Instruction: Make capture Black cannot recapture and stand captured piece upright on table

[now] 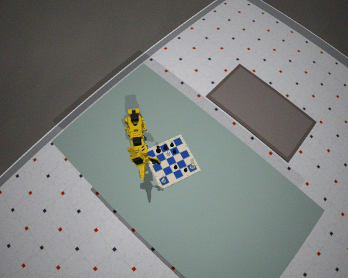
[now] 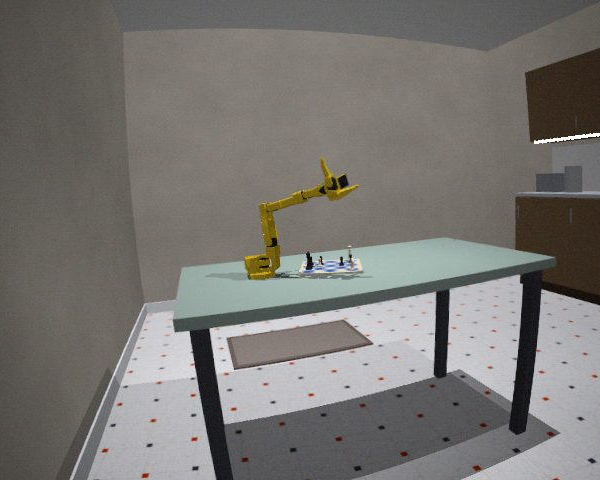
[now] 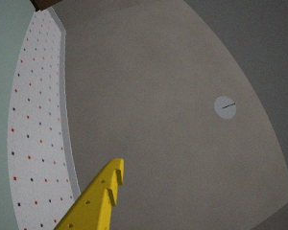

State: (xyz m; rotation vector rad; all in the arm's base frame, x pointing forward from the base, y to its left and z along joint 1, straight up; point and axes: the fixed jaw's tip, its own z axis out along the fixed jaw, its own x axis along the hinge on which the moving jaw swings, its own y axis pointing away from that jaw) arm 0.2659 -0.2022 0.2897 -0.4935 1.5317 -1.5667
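Note:
A small blue-and-cream chessboard (image 1: 173, 160) lies on the green table next to the arm's base; it also shows in the exterior view (image 2: 331, 266). Several black pieces stand on it, mostly in the rows near the arm (image 1: 165, 147), with two more toward the far side (image 1: 185, 169). A pale piece (image 1: 168, 153) stands among the black ones, and white pieces stand at two corners (image 1: 192, 165) (image 1: 163, 180). My gripper (image 2: 338, 179) is raised high above the board, wide open and empty. The wrist view shows only one yellow finger (image 3: 86, 224) against the wall; the board is hidden there.
The yellow arm's base (image 2: 259, 267) stands on the table beside the board's near edge. A brown mat (image 1: 259, 112) lies on the floor beside the table. Cabinets and a counter (image 2: 569, 227) stand at the right wall.

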